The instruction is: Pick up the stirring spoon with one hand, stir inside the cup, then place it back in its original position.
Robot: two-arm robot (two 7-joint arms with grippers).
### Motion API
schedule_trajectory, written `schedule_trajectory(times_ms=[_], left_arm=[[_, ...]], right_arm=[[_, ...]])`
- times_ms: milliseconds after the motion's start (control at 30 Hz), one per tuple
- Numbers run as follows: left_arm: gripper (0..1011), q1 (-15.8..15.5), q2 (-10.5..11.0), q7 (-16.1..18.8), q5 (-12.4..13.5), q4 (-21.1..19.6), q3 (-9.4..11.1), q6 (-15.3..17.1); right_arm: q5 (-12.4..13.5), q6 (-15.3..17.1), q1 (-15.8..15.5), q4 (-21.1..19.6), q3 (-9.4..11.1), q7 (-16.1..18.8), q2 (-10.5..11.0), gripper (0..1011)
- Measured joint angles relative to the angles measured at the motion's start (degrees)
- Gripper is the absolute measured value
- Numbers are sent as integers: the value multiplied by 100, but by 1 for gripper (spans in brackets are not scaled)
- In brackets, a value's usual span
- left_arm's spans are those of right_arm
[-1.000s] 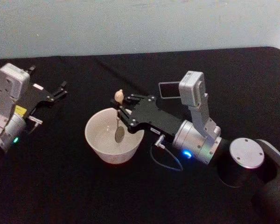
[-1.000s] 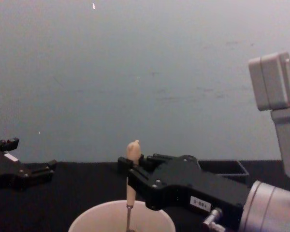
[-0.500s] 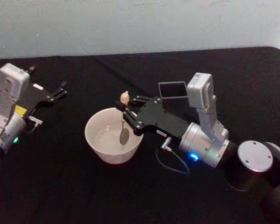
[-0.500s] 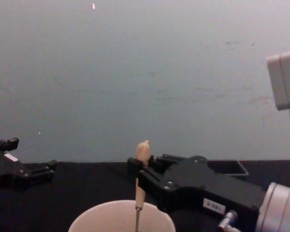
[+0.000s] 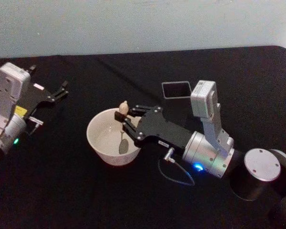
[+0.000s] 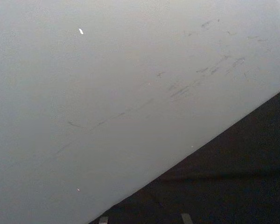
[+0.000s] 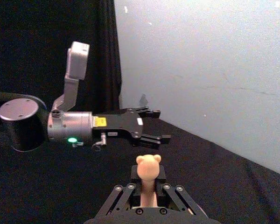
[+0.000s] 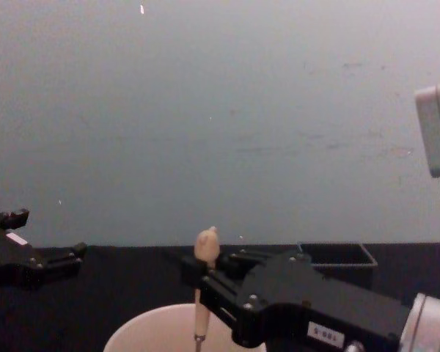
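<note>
The stirring spoon (image 5: 124,109) stands nearly upright in the pale round cup (image 5: 93,129), its small metal bowl low inside by the near wall. My right gripper (image 5: 124,120) is shut on the spoon's cream handle just under the knobbed top (image 7: 148,164), which also rises above the cup's rim (image 8: 143,328) in the chest view. The dark grey square holder (image 5: 176,83) stands behind and to the right of the cup, with nothing in it. My left gripper (image 5: 61,91) is parked open at the far left, away from the cup.
A black cloth covers the table (image 5: 76,191), with a pale wall behind. My right arm's wrist and its camera block (image 5: 203,102) hang just in front of the holder. A thin cable (image 5: 174,174) loops under that wrist.
My right gripper has carried the spoon leftward and nearer to me inside the cup, after it had swung right half a second before. The left arm has not moved.
</note>
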Motion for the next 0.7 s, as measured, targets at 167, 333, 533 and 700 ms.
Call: schedule_trajectory(times_ms=[167, 333, 533, 700], left_arm=[[1001, 0, 0, 0, 0, 0, 0, 0], [1001, 0, 0, 0, 0, 0, 0, 0], [1001, 0, 0, 0, 0, 0, 0, 0], [1001, 0, 0, 0, 0, 0, 0, 0]], right_arm=[[-9, -1, 4, -9, -81, 33, -14, 173], [-49, -4, 55, 57, -160, 41, -64, 173], [-106, -19, 170, 213, -223, 35, -164, 173], [-168, -53, 281, 370, -230, -26, -269, 173]])
